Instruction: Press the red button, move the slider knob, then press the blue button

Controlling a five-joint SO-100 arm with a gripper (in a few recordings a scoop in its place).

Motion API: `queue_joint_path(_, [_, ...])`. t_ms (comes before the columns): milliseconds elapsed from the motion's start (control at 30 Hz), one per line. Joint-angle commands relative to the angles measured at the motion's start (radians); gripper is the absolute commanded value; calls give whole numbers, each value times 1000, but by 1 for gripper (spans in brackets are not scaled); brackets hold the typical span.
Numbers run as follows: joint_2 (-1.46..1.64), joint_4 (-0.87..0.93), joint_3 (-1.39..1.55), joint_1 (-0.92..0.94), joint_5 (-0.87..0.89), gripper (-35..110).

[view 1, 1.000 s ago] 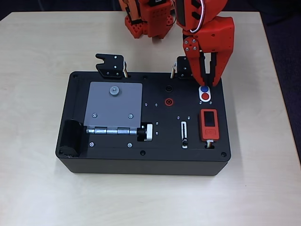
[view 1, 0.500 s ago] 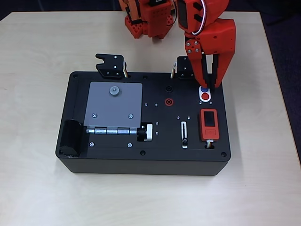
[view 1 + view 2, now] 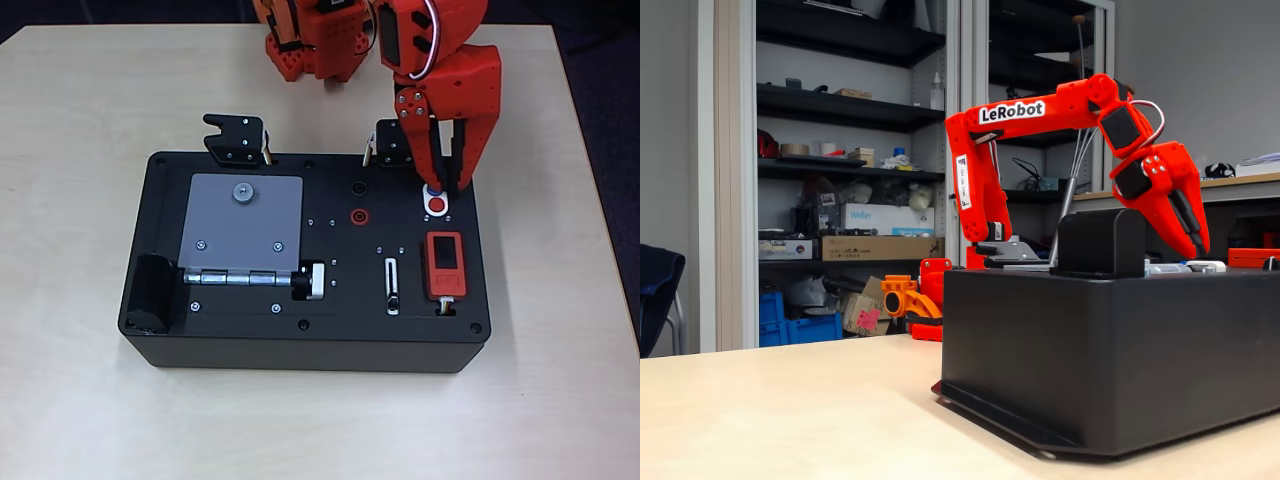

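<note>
In the overhead view the orange gripper points down at the far right part of the black box, and its tips are over the blue button, so only a small blue edge is visible. The fingers are close together with a thin dark gap between them, and they hold nothing; I cannot tell if they touch the button. The red button is just beside it, on the nearer side, in the same white oval. The slider knob sits at the near end of its white slot, left of the red device. In the fixed view the gripper hangs down over the top of the box.
</note>
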Motion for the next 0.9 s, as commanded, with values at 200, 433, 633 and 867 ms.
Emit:
queue_joint_path(200, [52,-14,26,-15,14,0])
queue_joint_path(433, [64,-28,48,-17,14,0])
queue_joint_path(633, [67,-37,57,-17,14,0])
queue_joint_path(867, [72,-49,69,-20,21,0])
